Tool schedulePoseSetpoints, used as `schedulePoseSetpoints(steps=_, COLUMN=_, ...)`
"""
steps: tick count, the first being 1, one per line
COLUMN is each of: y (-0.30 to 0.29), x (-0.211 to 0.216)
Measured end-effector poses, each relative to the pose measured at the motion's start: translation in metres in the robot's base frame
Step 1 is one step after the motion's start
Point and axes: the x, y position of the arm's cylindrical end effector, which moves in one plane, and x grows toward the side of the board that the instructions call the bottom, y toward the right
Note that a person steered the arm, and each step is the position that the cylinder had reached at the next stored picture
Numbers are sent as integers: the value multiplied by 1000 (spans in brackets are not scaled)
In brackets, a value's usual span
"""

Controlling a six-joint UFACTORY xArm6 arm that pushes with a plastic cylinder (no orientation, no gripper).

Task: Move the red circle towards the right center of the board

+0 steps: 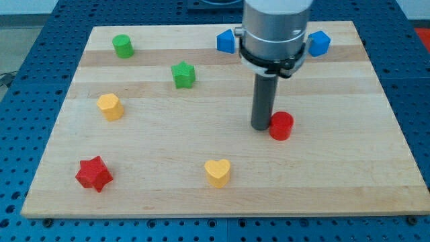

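The red circle [281,126] is a short red cylinder lying a little right of the board's middle. My tip [261,128] is the lower end of the dark rod and stands right against the red circle's left side, touching it or nearly so. The rod hangs from the grey arm body at the view's top centre, which hides part of the board behind it.
On the wooden board [376,168]: a green cylinder [123,46] top left, a green star [183,74], a yellow hexagon-like block [109,106] at left, a red star [93,174] bottom left, a yellow heart [218,172] bottom centre, and two blue blocks [226,42] [318,43] at top.
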Motion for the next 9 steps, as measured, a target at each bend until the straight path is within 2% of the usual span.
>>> schedulePoseSetpoints(steps=2, y=49, x=-15)
schedulePoseSetpoints(steps=3, y=41, x=-10)
schedulePoseSetpoints(steps=5, y=29, x=25)
schedulePoseSetpoints(steps=6, y=62, x=47)
schedulePoseSetpoints(steps=7, y=93, x=47)
schedulePoseSetpoints(steps=9, y=96, x=8)
